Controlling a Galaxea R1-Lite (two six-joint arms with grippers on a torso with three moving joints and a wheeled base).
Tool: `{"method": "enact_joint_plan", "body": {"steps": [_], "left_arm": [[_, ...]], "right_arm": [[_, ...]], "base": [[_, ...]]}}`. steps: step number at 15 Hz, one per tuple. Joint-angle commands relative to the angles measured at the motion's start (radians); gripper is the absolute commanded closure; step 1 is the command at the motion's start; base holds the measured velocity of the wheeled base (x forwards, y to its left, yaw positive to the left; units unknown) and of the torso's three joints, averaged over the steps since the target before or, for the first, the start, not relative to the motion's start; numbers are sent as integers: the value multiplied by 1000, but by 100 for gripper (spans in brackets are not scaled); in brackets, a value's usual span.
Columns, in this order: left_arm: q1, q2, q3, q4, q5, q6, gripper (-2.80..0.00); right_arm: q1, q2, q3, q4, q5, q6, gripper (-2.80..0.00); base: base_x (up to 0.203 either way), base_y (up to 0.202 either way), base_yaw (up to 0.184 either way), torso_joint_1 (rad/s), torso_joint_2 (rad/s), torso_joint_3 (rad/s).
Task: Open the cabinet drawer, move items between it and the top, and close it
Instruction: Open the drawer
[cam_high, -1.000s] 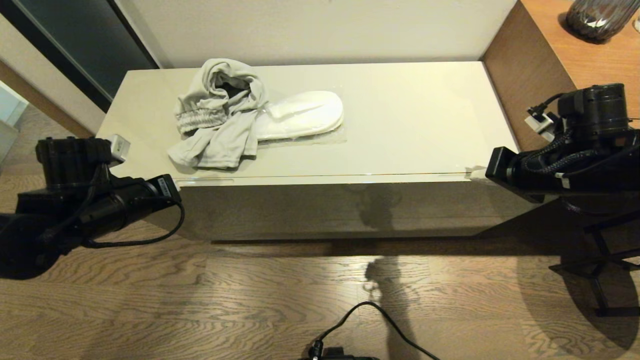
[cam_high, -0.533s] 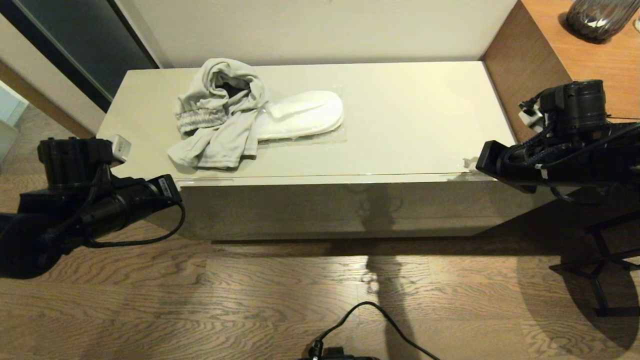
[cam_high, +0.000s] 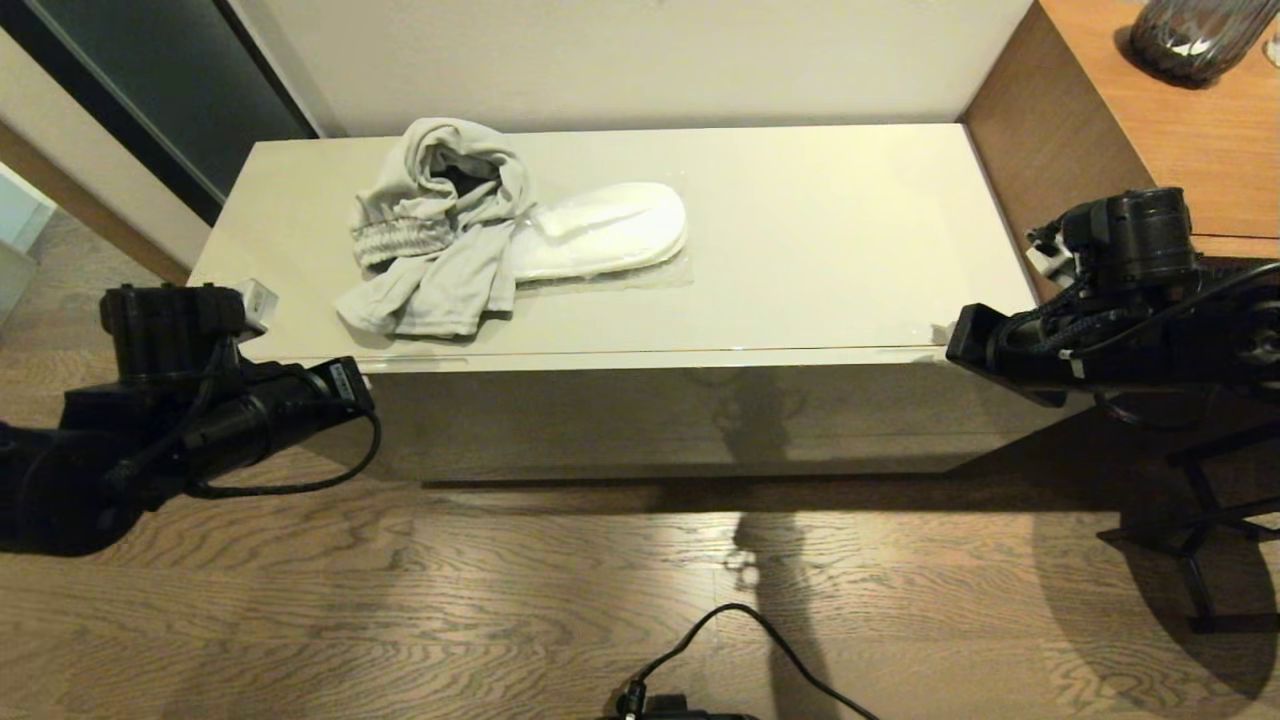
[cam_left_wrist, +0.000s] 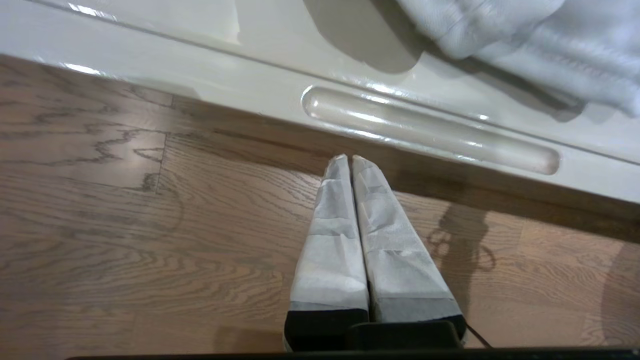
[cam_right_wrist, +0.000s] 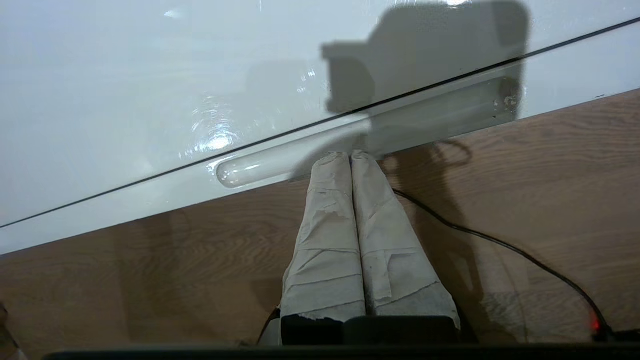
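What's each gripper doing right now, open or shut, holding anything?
Left gripper: shut, empty, just short of the drawer's handle slot.
Right gripper: shut, empty, tips at the other handle slot.

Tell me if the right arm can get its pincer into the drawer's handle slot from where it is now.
Probably yes. The right pincer is shut, its tips right at the edge of the handle slot on the cabinet drawer, with nothing between them.

Both arms black w/ looped cables; left hand (cam_left_wrist: 350, 160) & right hand (cam_right_wrist: 350, 156) fingers wrapped in whitish tape.
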Motion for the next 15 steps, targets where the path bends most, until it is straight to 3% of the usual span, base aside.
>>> {"method": "enact_joint_plan", "body": {"steps": [1,12,15], "left_arm": [[-1,17,-10,-15,-1,-1,0],[-36,-52,-31,-16,-10,5,0],[-35,37,-27,-43,-2,-10,0]], "right_arm": [[-1,9,-1,1,0,2,0],[-2,18,-6,-15,0,-1,0],[-1,26,2,-15,2,4,0]], "base": [[0,0,0,0,0,0],[0,0,0,0,0,0],[0,0,0,0,0,0]]}}
